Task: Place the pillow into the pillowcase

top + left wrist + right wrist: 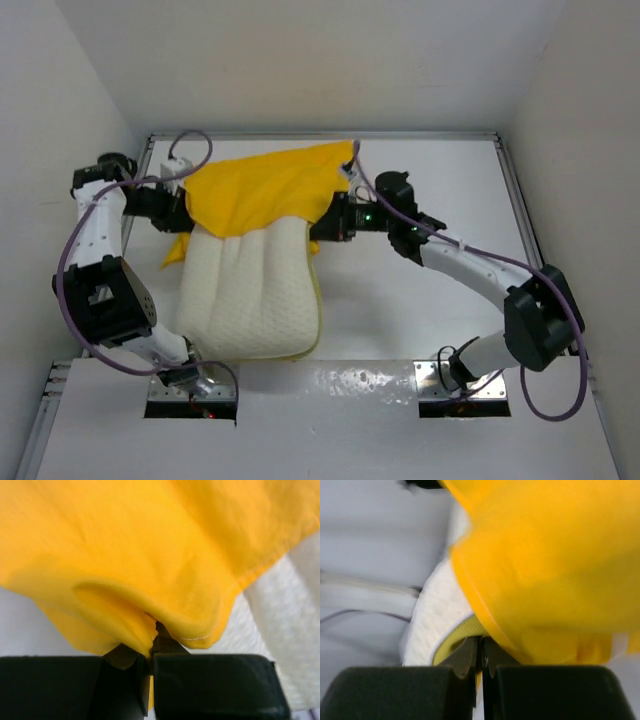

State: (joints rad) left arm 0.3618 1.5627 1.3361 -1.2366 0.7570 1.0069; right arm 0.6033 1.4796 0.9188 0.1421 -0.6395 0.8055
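The cream-white quilted pillow (255,295) hangs above the table with its far end inside the bright yellow pillowcase (260,185). My left gripper (183,213) is shut on the pillowcase's left edge; the left wrist view shows yellow cloth (150,560) pinched between the jaws (149,652) with pillow (285,630) at the right. My right gripper (322,226) is shut on the pillowcase's right edge; the right wrist view shows the jaws (481,652) closed on yellow fabric (555,570) beside the pillow's yellow trim (457,635). No print shows on the pillowcase.
The white table (430,290) is walled by a metal rim (320,135) at the back and sides. Purple cables (70,270) loop by the left arm. The arm bases (190,385) sit at the near edge.
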